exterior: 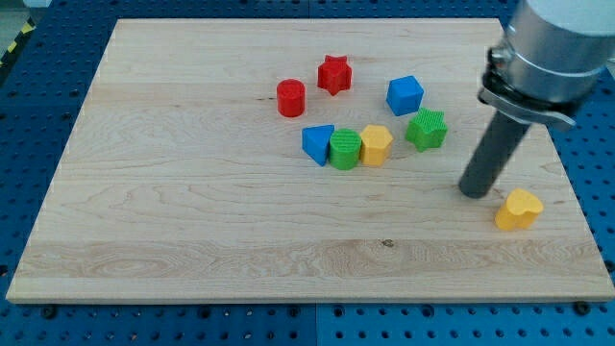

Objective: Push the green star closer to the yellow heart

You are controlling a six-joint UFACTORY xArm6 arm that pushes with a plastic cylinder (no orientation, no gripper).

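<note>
Yellow heart (519, 209) sat nearest view's bottom, lower right. My tip (474, 191), bare rod gripping nothing, stood just left of it. Green star (426, 129) lay up-left, apart.

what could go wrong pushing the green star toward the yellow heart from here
1. My tip sits between the green star and the yellow heart, on the wrong side for the push; circling round, it may knock the heart, which lies close by.
2. The blue cube and a yellow block flank the star, so a wide approach could scatter them.
3. The heart is near the board's right edge; an overshoot might push it off.
</note>
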